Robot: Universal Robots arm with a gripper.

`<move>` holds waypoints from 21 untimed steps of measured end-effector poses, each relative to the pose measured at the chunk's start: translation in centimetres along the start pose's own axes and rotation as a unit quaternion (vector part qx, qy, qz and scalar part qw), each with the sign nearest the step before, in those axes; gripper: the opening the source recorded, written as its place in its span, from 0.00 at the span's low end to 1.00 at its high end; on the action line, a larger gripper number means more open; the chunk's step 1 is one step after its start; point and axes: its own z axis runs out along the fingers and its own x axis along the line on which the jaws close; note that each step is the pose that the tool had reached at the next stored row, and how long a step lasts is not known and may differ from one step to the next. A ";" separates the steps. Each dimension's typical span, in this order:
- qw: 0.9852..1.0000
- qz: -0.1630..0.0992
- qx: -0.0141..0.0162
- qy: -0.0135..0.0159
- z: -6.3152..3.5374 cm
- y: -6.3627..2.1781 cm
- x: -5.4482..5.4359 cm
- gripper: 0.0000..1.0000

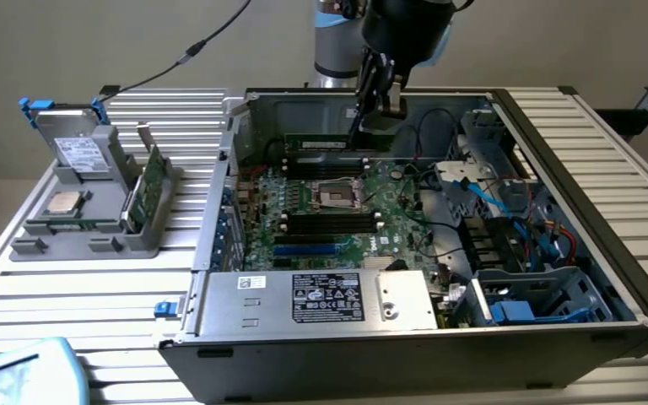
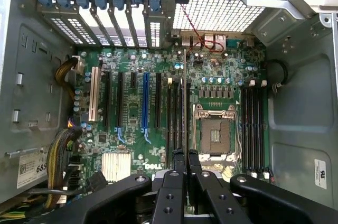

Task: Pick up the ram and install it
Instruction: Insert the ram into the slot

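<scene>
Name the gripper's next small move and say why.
Likely ease the ram straight down. The gripper is shut on it, and it looks lined up over the slots beside the CPU socket, seemingly not seated yet.

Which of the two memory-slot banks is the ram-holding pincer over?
The far bank, beyond the CPU socket from the power supply; the ram hangs above it.

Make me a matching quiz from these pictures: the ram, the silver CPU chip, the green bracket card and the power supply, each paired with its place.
1 ram; 2 CPU chip; 3 bracket card; 4 power supply.
A lying flat on the gray holder; B in the gripper, over the motherboard; C inside the case, nearest the exterior camera; D standing on edge in the gray holder.
Pairs: 1-B, 2-A, 3-D, 4-C.
</scene>
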 end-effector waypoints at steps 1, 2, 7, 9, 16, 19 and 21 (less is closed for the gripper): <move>1.000 0.000 0.000 0.000 0.13 -0.02 0.0 0.13; 1.000 0.000 0.001 0.000 0.33 -0.03 0.0 0.13; 1.000 0.000 0.001 0.000 1.24 -0.10 -0.1 0.13; 1.000 0.000 0.001 0.000 1.59 -0.17 0.0 0.13; 1.000 0.000 0.001 0.000 2.84 -0.42 0.0 0.13; 1.000 0.004 0.001 -0.001 3.39 -0.53 0.1 0.13; 1.000 0.006 0.001 -0.001 3.74 -0.60 0.1 0.13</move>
